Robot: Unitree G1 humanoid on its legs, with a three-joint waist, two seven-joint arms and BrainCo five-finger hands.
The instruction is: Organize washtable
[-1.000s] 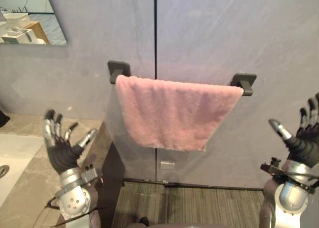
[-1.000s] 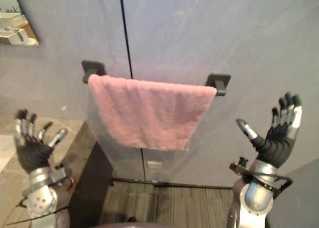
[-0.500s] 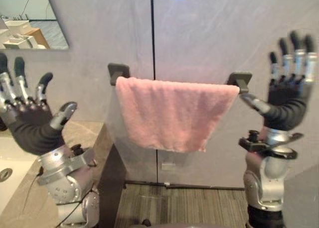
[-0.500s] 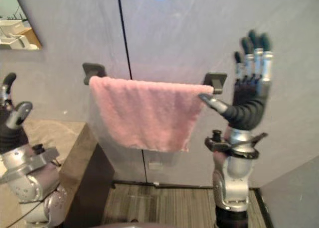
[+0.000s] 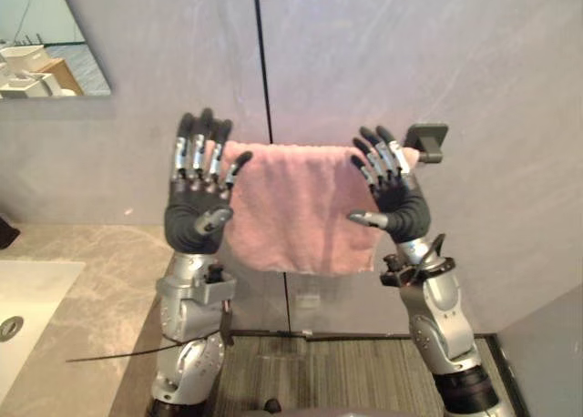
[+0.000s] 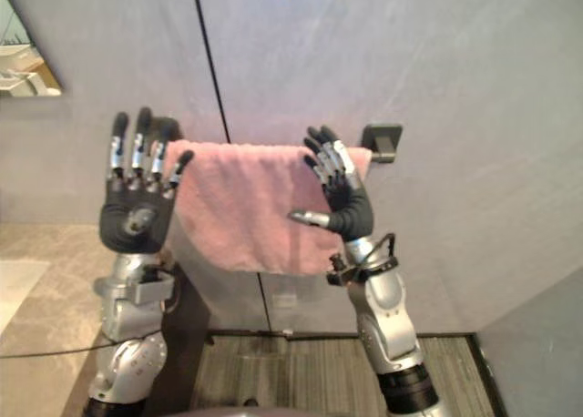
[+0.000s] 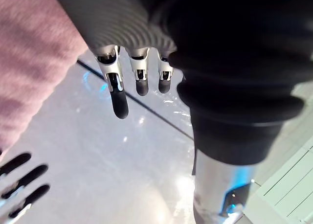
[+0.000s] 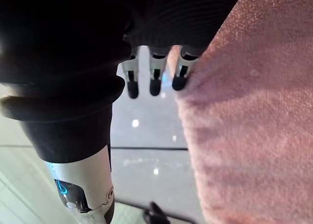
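A pink terry towel (image 5: 301,212) hangs folded over a rail in the centre of the left eye view, against a grey panelled wall (image 5: 474,62). A dark square bracket (image 5: 426,142) shows at the towel's upper right corner.

The left hand (image 5: 196,221) is raised at the towel's left edge, palm toward the camera. Its fingers are straight and slightly spread, its thumb stands out to the side, and it holds nothing. In the left wrist view its fingers (image 7: 119,99) point past the cloth with none of it between them.

The right hand (image 5: 401,208) is raised at the towel's right edge, just below the bracket. It is likewise spread flat, thumb apart, grasping nothing. In the right wrist view its fingertips (image 8: 154,82) lie just beside the towel's edge; whether they touch it cannot be told.

A wall mirror (image 5: 46,44) fills the upper left corner. A beige stone countertop (image 5: 100,289) runs along the lower left, with a white basin (image 5: 27,299) set into it at the left edge. Dark striped flooring (image 5: 310,371) shows along the bottom.
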